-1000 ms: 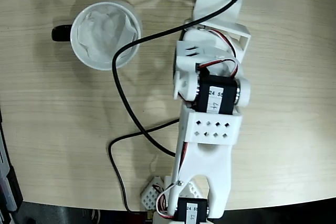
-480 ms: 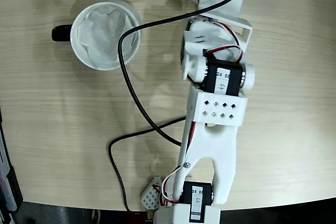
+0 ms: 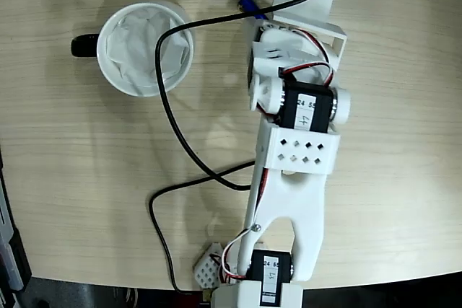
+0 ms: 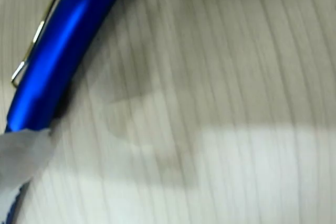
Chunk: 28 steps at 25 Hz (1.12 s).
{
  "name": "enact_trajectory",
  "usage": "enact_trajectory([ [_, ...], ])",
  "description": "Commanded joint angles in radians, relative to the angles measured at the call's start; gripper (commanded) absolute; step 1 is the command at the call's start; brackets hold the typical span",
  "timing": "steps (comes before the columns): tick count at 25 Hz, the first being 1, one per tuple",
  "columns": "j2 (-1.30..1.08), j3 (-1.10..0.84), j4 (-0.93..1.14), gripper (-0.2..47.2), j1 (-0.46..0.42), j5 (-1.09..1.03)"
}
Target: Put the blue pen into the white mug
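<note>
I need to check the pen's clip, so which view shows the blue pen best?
The wrist view: the blue pen fills the upper left, its glossy barrel and clip edge visible, though blurred. The fixed view shows only a small blue tip poking out beside the arm.

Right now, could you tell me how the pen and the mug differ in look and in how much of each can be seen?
The pen is slim and glossy blue; the mug is round and white with a black handle. In the fixed view the mug shows whole, the pen only as a tip beside the arm. Both are over the same wooden table.
</note>
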Motion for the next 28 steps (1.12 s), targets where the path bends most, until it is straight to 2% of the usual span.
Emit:
enact_trajectory([
  [1,0.086,-0.029,-0.018,21.1,0.02,-0.009],
  [8,0.04,-0.023,-0.043,21.1,0.014,-0.009],
  [15,0.135,-0.025,-0.041,21.1,-0.02,-0.051],
  [18,0.173,-0.021,-0.04,21.1,-0.023,-0.161],
  [22,0.167,-0.023,-0.066,21.1,-0.023,-0.417],
  [28,0.115,-0.017,-0.094,21.1,-0.021,-0.626],
])
